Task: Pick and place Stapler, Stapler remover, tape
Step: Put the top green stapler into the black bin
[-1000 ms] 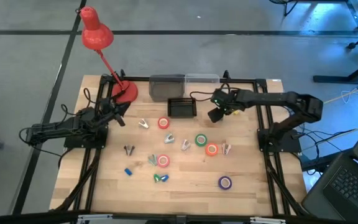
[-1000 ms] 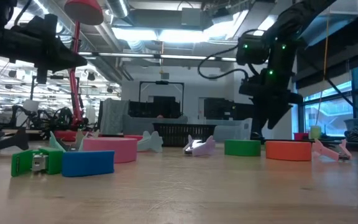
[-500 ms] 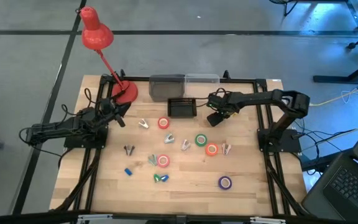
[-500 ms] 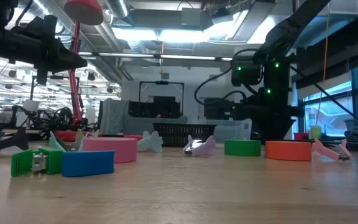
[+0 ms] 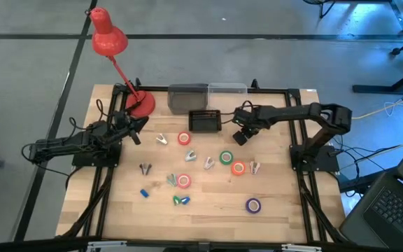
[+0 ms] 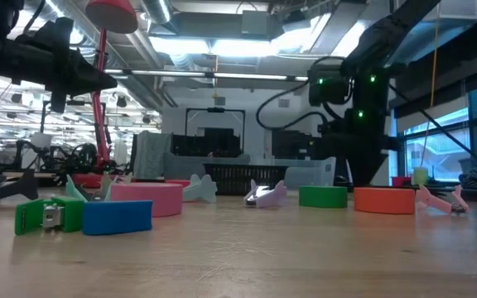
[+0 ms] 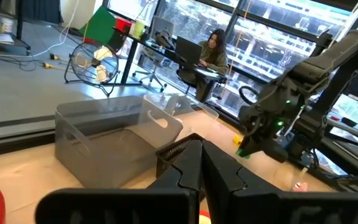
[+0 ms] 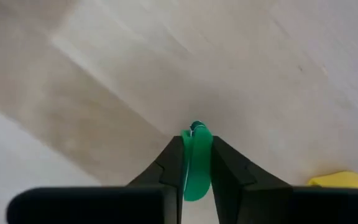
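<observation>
My right gripper [image 5: 241, 136] hangs low over the table just right of the black mesh tray [image 5: 205, 121] and is shut on a small green piece [image 8: 196, 158], seen edge-on in the right wrist view. Tape rolls lie flat on the wood: red [image 5: 184, 138], green [image 5: 226, 157], orange [image 5: 238, 168], another red [image 5: 182, 180] and purple [image 5: 252, 205]. Silver claw-like removers [image 5: 161, 140] [image 5: 208, 163] lie among them. A green-blue piece [image 5: 180, 201] and a blue one [image 5: 144, 192] lie toward the near edge. My left gripper [image 5: 136, 130] is shut and waits beside the lamp base. My right gripper pinches the green piece between its two fingers [image 8: 225, 165], holding its flat sides so that its thin rounded edge [image 8: 196, 130] points at the tabletop. The fingers come from above, pointing down. Whether the piece touches the wood I cannot tell.
A grey bin [image 5: 187, 98] and a clear bin [image 5: 227, 89] stand at the far edge behind the mesh tray. The red lamp's base [image 5: 140, 103] sits at the far left corner. A yellow thing [image 8: 344, 180] shows on the table by the right gripper.
My right gripper has come down toward the table, with its forearm lowering. It has closed on the green piece. The left arm has kept still.
</observation>
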Available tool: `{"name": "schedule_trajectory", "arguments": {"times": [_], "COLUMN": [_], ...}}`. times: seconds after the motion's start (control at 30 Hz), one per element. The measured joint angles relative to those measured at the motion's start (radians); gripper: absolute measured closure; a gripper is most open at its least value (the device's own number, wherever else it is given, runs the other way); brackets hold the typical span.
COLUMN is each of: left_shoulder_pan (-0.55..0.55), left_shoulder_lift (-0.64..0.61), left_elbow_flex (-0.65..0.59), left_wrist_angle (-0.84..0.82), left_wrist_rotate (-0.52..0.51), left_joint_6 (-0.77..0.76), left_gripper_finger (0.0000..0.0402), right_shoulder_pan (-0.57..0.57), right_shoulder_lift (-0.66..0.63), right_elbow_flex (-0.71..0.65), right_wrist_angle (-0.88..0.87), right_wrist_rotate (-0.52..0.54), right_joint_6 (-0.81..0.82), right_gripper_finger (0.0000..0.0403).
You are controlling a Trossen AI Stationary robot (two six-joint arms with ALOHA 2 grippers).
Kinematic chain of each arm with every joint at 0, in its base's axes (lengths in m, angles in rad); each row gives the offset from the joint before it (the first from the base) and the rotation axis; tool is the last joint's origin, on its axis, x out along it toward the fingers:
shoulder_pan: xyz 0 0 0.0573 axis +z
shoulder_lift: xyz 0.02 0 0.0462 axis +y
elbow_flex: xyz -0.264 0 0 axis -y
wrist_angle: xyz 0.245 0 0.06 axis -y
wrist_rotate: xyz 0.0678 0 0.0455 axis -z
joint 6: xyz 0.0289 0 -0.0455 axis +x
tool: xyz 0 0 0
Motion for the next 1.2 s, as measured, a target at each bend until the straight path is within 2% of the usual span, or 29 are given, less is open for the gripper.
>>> {"name": "schedule_trajectory", "arguments": {"times": [0.33,0.5,0.63,0.9,1.03,1.2], "left_shoulder_pan": [0.0,0.0,0.0,0.0,0.0,0.0], "left_shoulder_lift": [0.0,0.0,0.0,0.0,0.0,0.0], "left_elbow_flex": [0.0,0.0,0.0,0.0,0.0,0.0], "left_wrist_angle": [0.003,0.003,0.002,0.001,0.001,0.0], "left_wrist_rotate": [0.003,0.0,-0.024,0.042,0.01,0.018], "left_joint_6": [0.0,-0.008,-0.008,-0.008,-0.008,-0.002], "left_gripper_finger": [0.0398,0.0397,0.0398,0.0398,0.0398,0.0398], "right_shoulder_pan": [0.099,0.142,0.161,0.15,0.114,0.051], "right_shoulder_lift": [-0.123,-0.117,-0.094,0.045,0.169,0.342], "right_elbow_flex": [0.017,0.124,0.251,0.479,0.558,0.687], "right_wrist_angle": [0.142,0.226,0.23,0.124,0.097,0.087], "right_wrist_rotate": [-0.058,-0.13,-0.137,-0.135,-0.135,-0.135], "right_joint_6": [-0.053,-0.197,-0.302,-0.413,-0.492,-0.596], "right_gripper_finger": [0.0355,0.0355,0.0355,0.0355,0.0355,0.0355]}}
